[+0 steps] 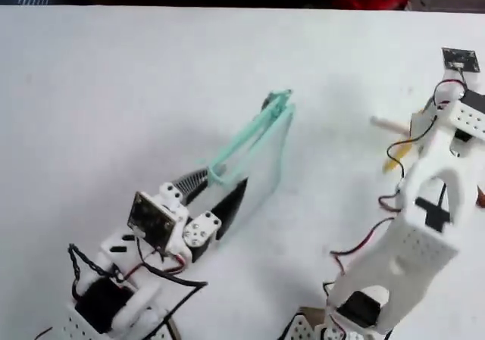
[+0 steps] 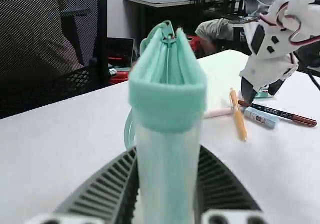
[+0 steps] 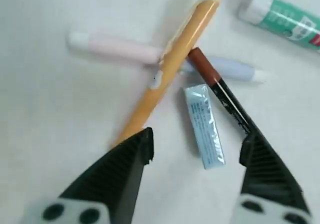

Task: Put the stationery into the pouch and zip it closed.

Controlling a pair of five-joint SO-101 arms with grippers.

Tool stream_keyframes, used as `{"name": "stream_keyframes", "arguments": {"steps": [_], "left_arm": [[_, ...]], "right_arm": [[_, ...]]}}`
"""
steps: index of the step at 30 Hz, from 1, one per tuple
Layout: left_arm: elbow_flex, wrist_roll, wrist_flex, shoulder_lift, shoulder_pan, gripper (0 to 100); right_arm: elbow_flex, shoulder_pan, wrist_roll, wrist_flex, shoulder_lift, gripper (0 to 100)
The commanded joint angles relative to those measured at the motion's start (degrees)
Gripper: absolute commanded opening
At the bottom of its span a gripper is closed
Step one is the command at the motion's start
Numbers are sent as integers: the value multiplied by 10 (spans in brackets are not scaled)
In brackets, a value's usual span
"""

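**Pick step, as judged: no stationery is in the pouch yet.**
The right gripper (image 3: 197, 136) hangs open over the eraser (image 3: 204, 126), between the orange pen (image 3: 172, 69) and the brown-capped pen (image 3: 220, 92). The left gripper (image 2: 166, 151) clamps the pouch (image 2: 167, 94) upright on the table (image 1: 114, 90), well apart from the stationery. The next move calls for closing on 1 item only. The orange pen crosses a pink pen (image 3: 117, 48), so crowding may hinder the pick.

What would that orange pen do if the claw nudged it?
The orange pen looks slim and round, so it would probably roll. It lies across the pink pen, so one end may pivot. Its smooth barrel could slip in the right gripper.
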Motion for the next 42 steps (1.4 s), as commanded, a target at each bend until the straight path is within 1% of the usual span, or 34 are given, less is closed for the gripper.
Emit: {"name": "stream_keyframes", "arguments": {"steps": [1,4,10,16,18,21,22,24,30,35,42], "left_arm": [[5,6,-6,5,-2,132],[5,6,-5,5,-2,132],[5,6,-4,5,-2,132],[6,6,-5,5,-2,132],[6,6,-5,5,-2,132],[7,6,-6,5,-2,132],[7,6,-6,5,-2,132],[7,6,-6,5,-2,132],[7,6,-6,5,-2,132],[7,6,-6,5,-2,132],[7,6,-4,5,-2,132]], "right_arm": [[-92,-18,-11,-9,44,272],[-162,-22,-18,-13,101,272],[-332,-23,-92,-10,233,272],[-465,-24,-101,-7,336,259],[-498,-24,-101,2,356,197],[-546,-24,-101,31,375,41],[-562,-24,-101,42,378,8],[-594,-24,-101,71,379,39],[-726,-26,-98,196,371,19],[-711,-22,-98,270,284,19],[-692,-1,-97,275,142,19]]}}
